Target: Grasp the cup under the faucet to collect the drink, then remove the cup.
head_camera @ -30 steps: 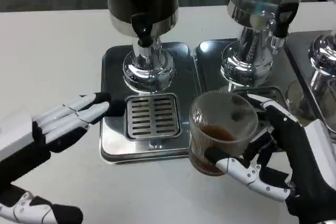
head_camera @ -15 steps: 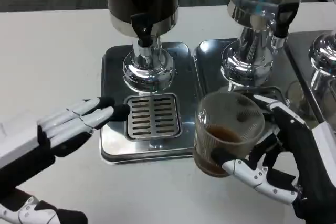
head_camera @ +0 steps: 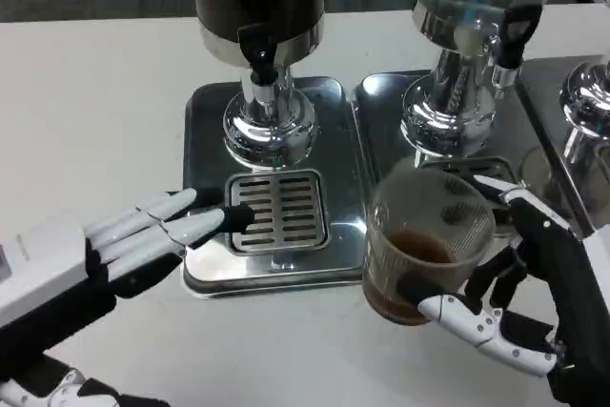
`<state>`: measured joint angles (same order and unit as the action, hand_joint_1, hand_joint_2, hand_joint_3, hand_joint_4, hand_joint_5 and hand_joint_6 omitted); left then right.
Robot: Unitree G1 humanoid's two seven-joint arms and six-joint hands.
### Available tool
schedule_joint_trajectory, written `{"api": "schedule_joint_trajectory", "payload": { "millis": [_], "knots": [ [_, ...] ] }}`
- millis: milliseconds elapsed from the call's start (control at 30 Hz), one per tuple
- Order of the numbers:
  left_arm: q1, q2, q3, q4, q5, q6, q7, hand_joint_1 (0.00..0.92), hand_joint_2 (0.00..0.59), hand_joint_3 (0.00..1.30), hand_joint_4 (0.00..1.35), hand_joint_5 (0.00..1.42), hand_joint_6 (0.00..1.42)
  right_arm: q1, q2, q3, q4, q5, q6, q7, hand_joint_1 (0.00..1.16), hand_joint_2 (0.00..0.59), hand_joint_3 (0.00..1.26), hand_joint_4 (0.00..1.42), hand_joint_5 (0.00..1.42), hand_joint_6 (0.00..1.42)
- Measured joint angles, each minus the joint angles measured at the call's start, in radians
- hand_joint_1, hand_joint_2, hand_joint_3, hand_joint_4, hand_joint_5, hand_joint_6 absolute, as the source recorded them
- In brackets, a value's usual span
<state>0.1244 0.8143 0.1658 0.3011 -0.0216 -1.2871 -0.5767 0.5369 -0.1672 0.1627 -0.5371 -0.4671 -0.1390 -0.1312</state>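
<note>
- Cup (head_camera: pixel 429 245) is held by the right robot hand (head_camera: pixel 519 307), whose fingers are wrapped around its lower side.
- Brown drink (head_camera: pixel 416 247) is seen in the bottom of the cup, so the filling step looks done.
- It is placed well away from the dark dispenser's faucet (head_camera: pixel 259 52), to the right of the slotted drip grate (head_camera: pixel 277 211), over the edge of the metal tray (head_camera: pixel 205 121).
- The cup is lifted, not resting.
- Nothing is held by the left robot hand (head_camera: pixel 157 235); its fingers are stretched out flat and close together, with the tips at the left edge of the grate.
- What seems left is small: the cup should be brought fully clear of the tray and set on the white worktop (head_camera: pixel 86 92).
- Care is needed so the drink is not tipped out.
</note>
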Motion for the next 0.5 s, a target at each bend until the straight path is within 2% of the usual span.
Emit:
{"api": "schedule_joint_trajectory", "payload": {
  "millis": [500],
  "knots": [
    [0.015,-0.006,0.031,-0.040,0.105,-0.006,0.071,0.000,0.108,0.03,0.00,0.00,0.04,0.000,0.002,-0.014,0.016,0.006,-0.021,0.006,0.72,0.238,0.61,0.75,0.91,1.06]
  ]
}}
